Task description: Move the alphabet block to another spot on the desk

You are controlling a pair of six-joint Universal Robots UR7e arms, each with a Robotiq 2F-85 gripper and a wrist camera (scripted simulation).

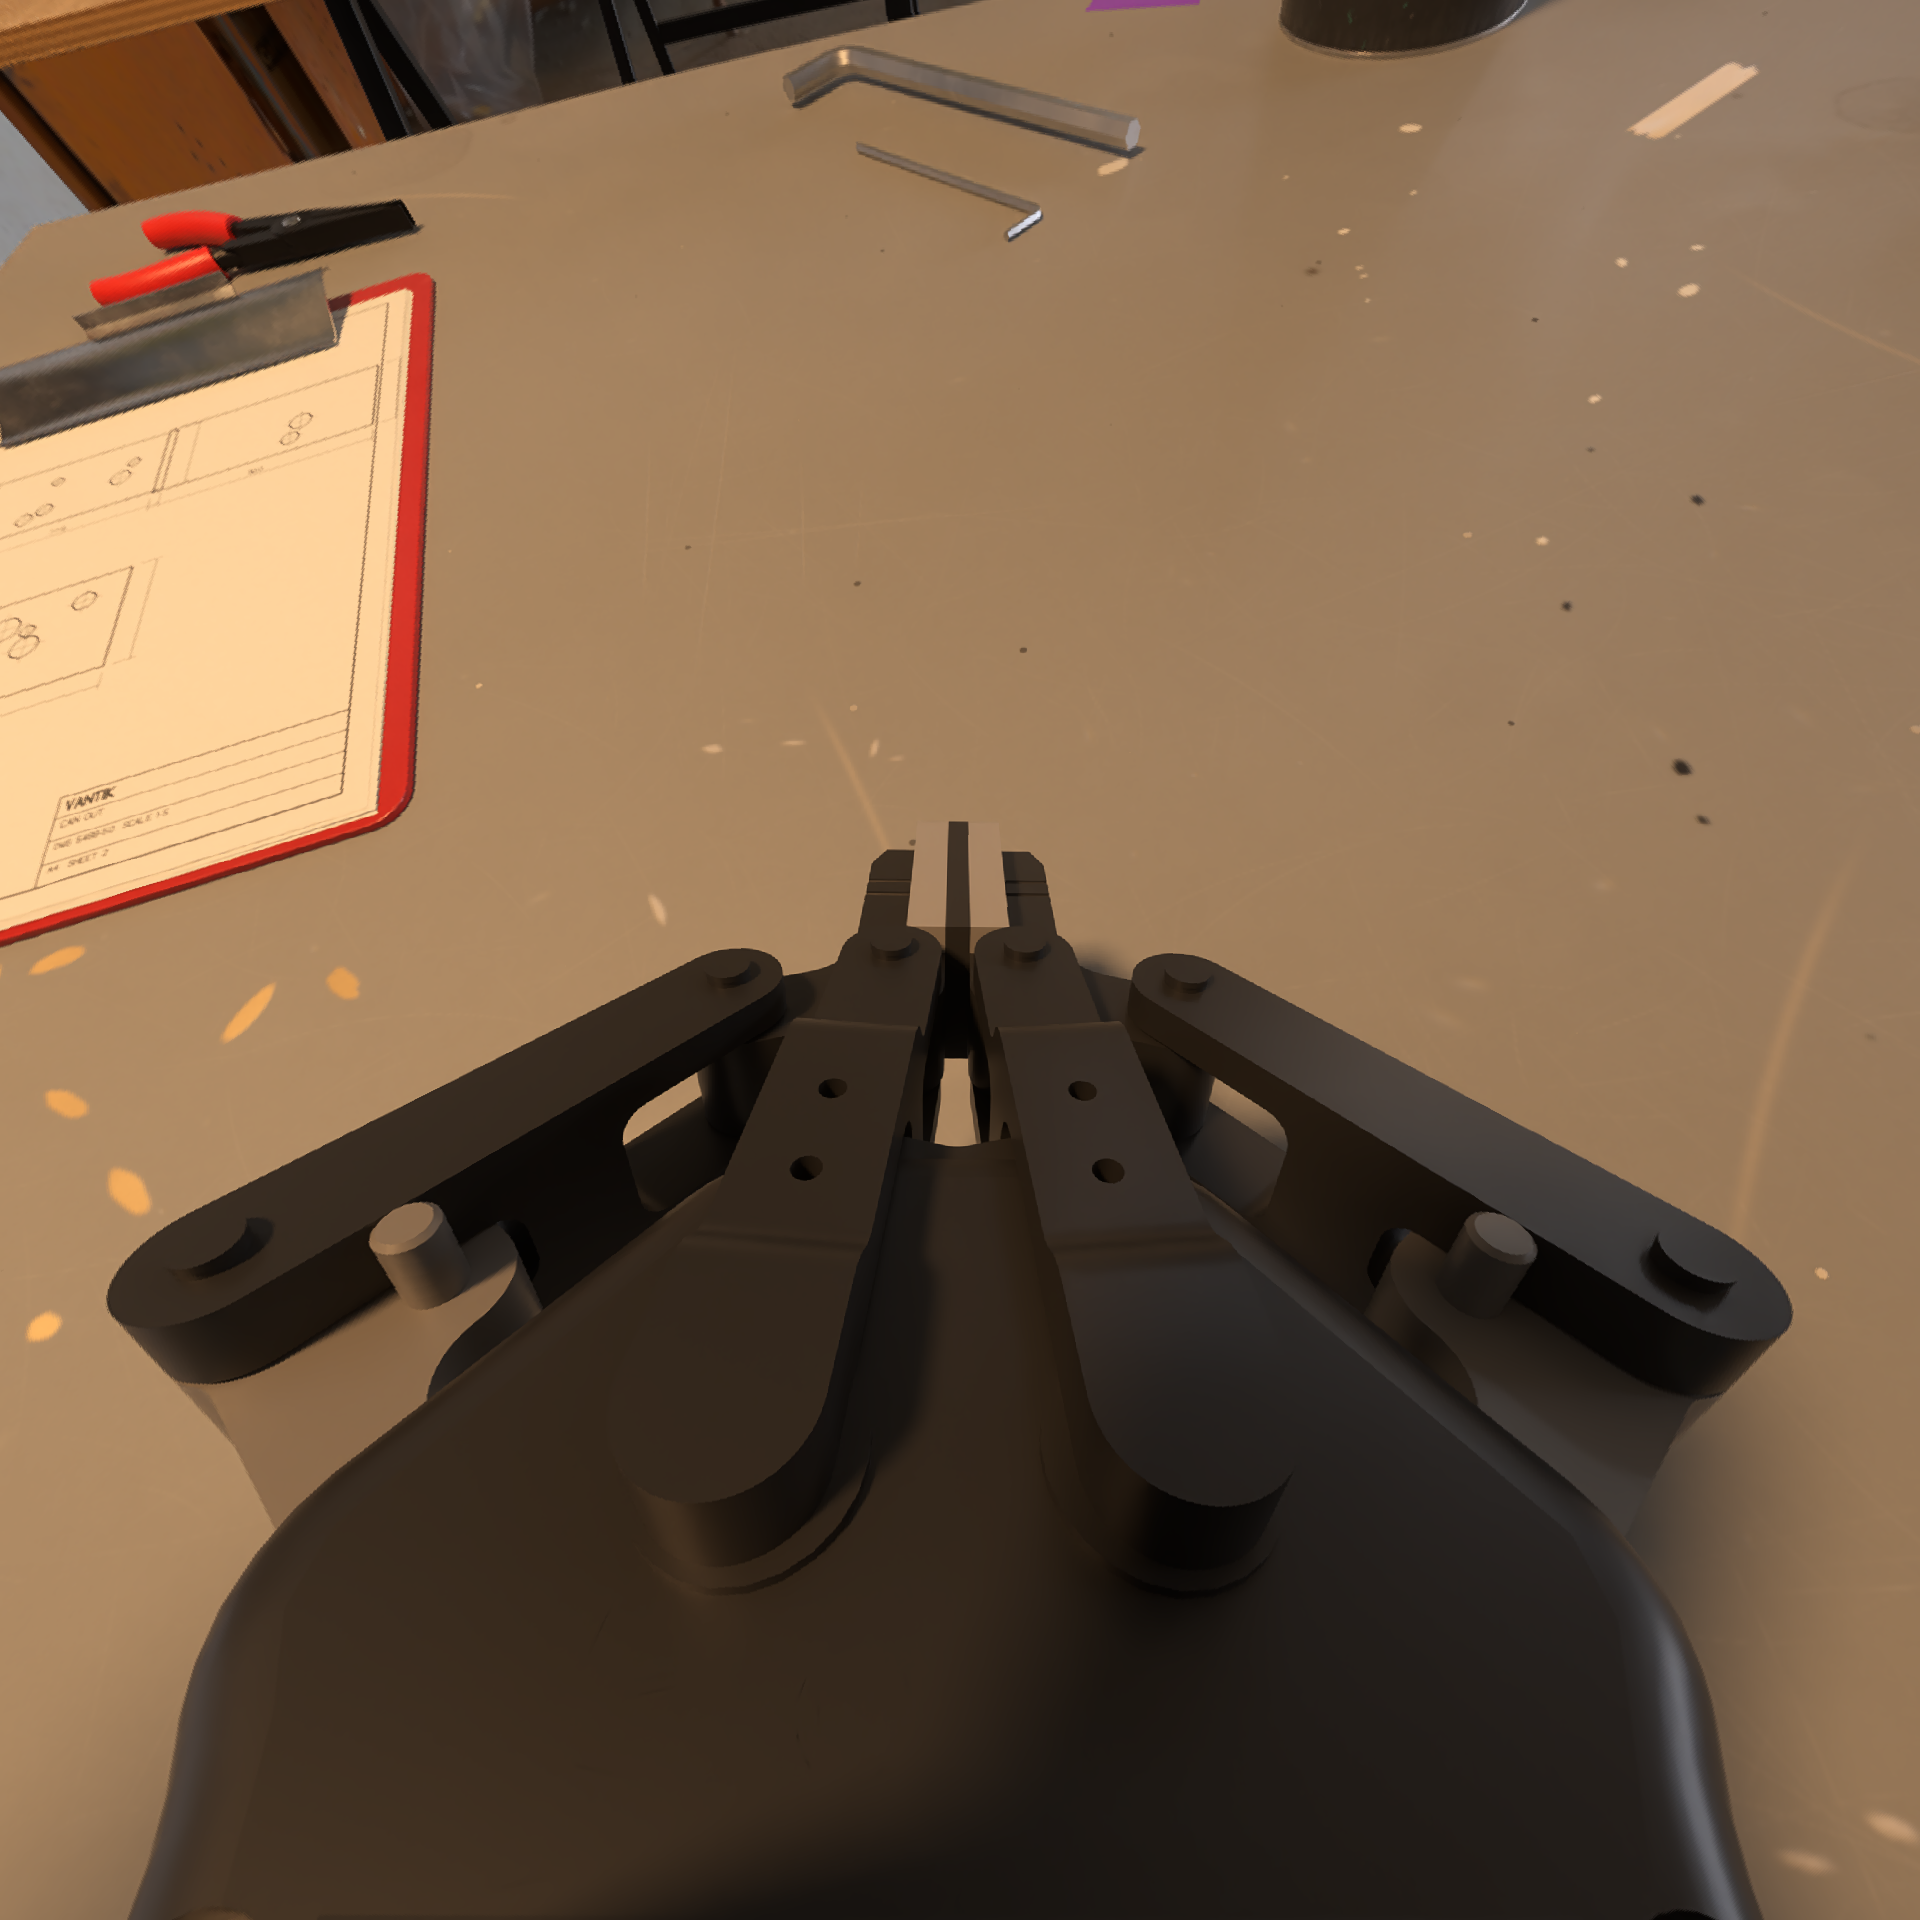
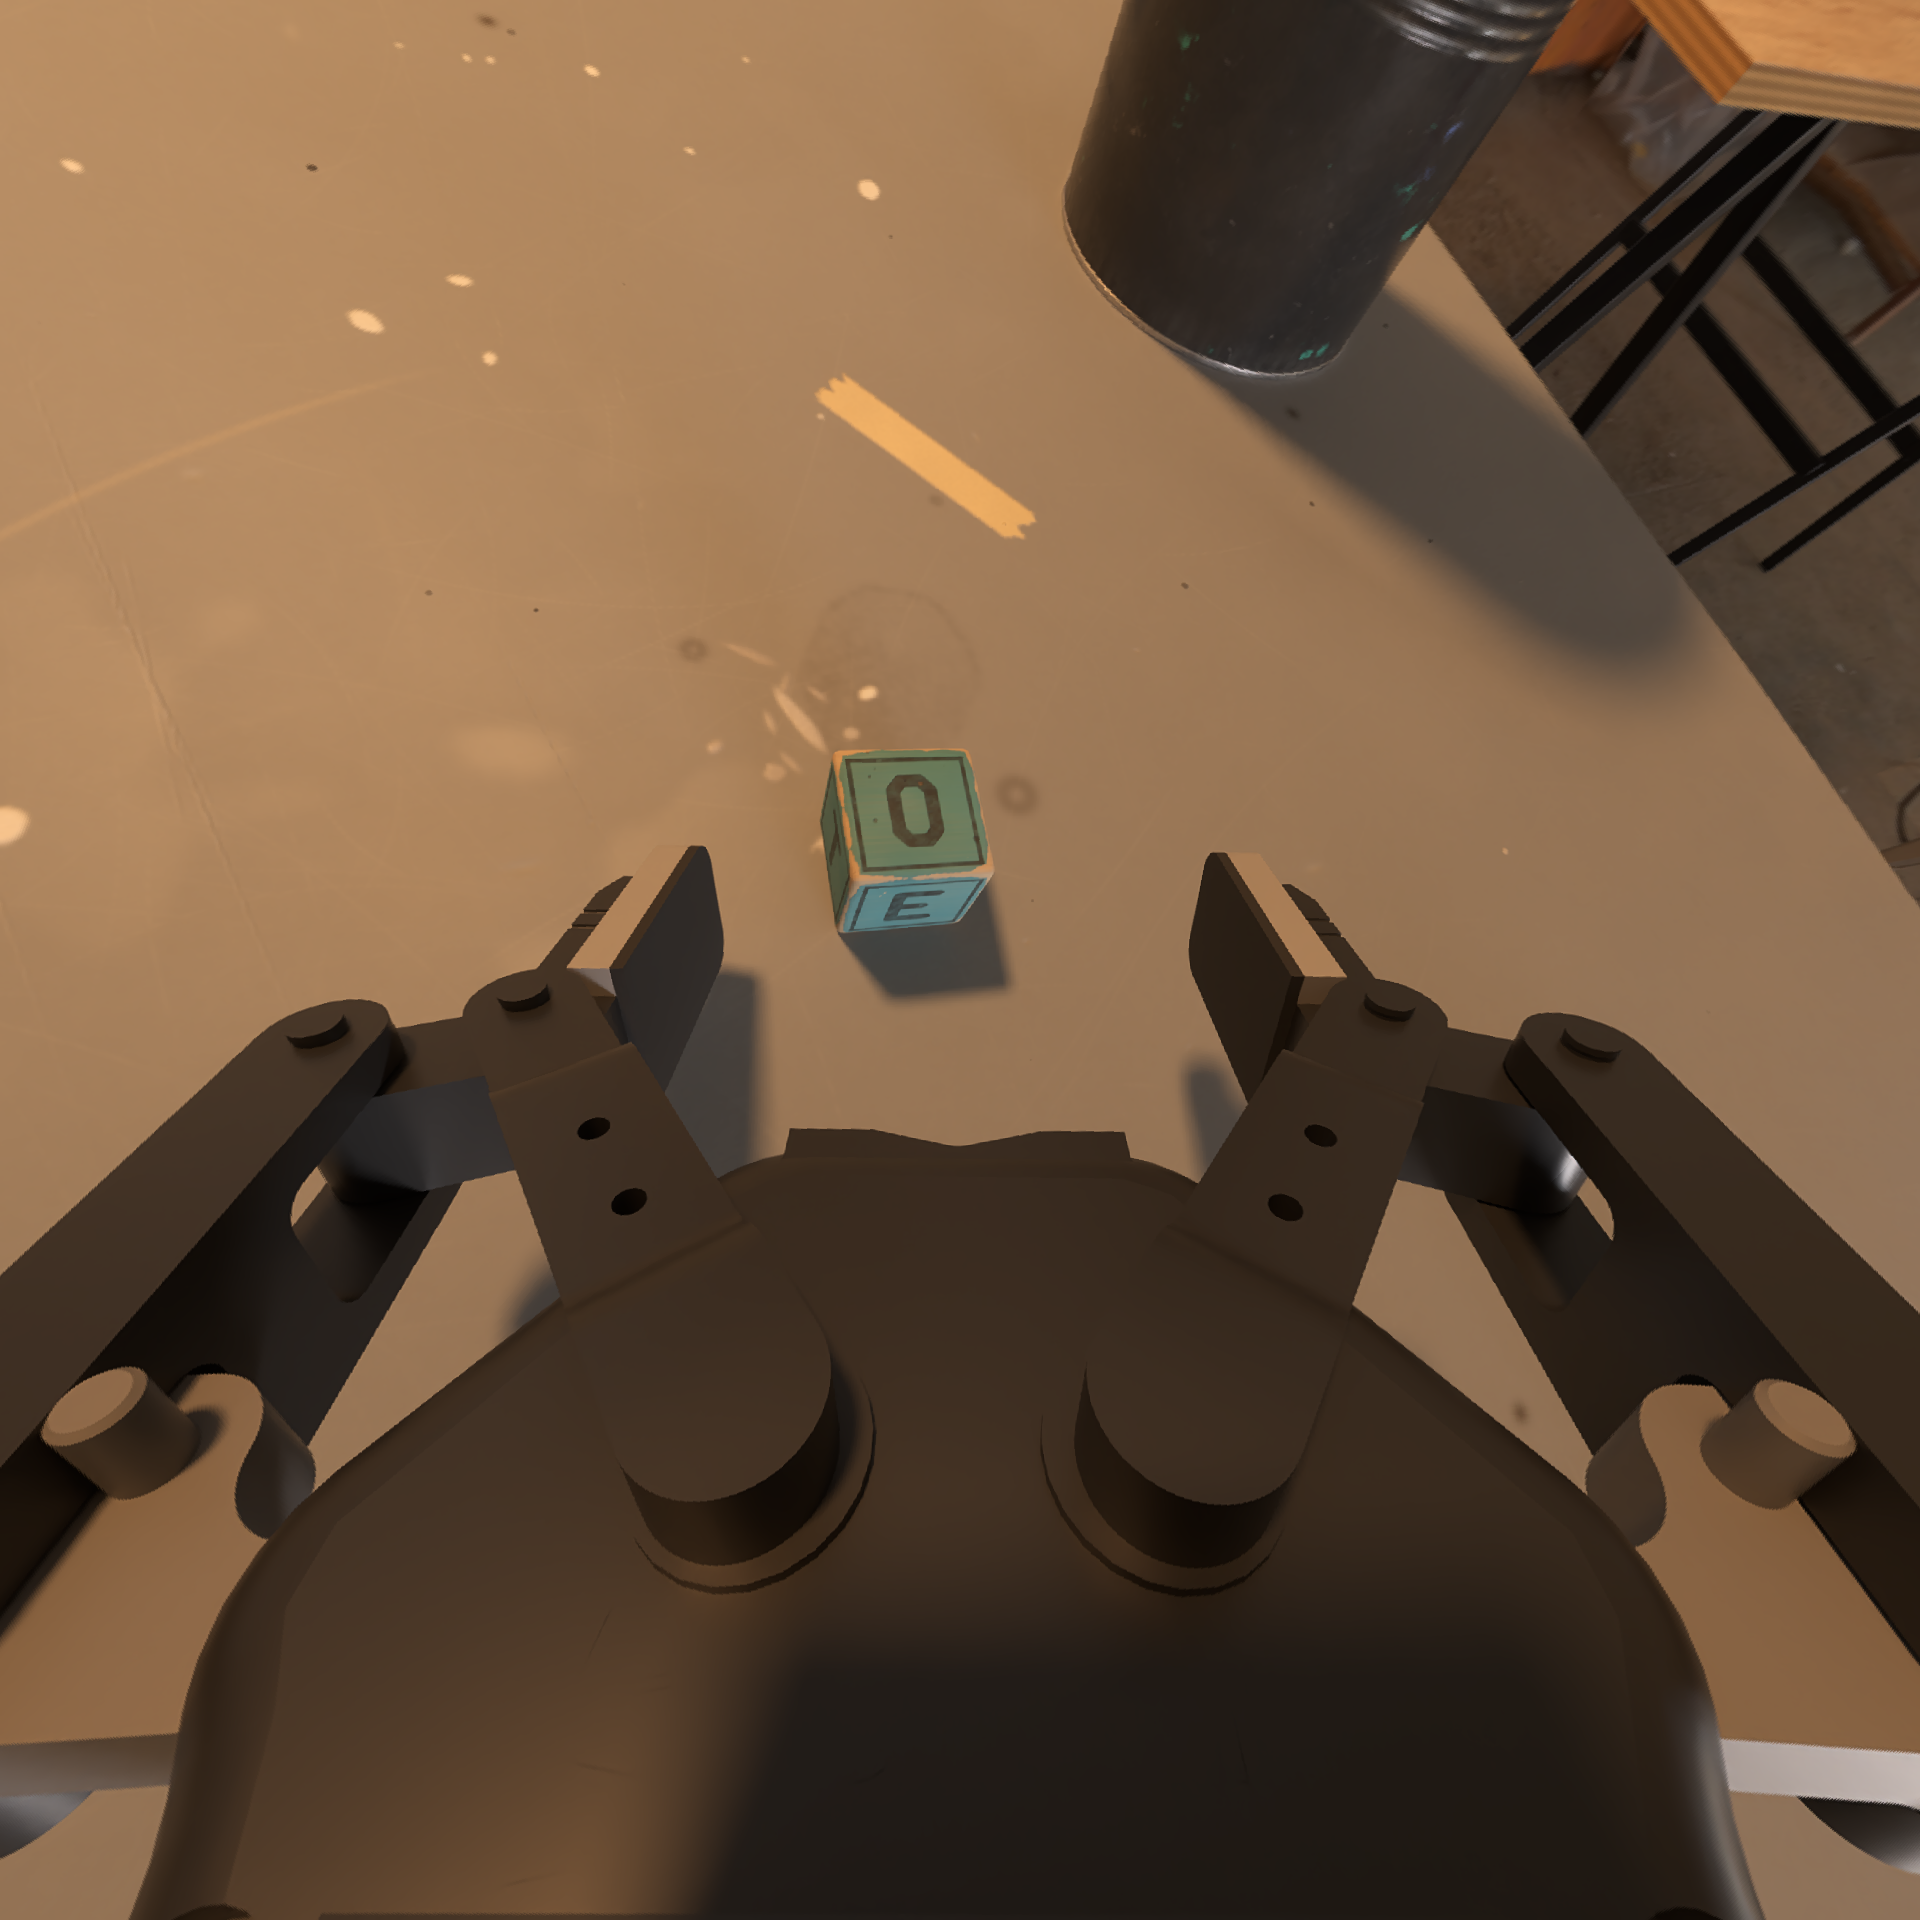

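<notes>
The alphabet block [image 2: 907, 836] is a small wooden cube with a green top face and a blue front face, each bearing a letter. It sits on the tan desk [image 2: 416, 623] in the right wrist view. My right gripper [image 2: 956, 894] is open and empty, raised above the desk, with the block showing between the fingers, nearer the left finger. My left gripper [image 1: 958, 847] is shut with its pads together and nothing between them, over bare desk [image 1: 1143, 571]. The block does not show in the left wrist view.
A dark metal can [image 2: 1268, 177] stands beyond the block, near the desk's right edge [image 2: 1662, 582]. A strip of tape [image 2: 925, 457] lies flat. In the left wrist view: a red clipboard [image 1: 208, 582], red-handled pliers [image 1: 239, 244] and two hex keys [image 1: 966, 99].
</notes>
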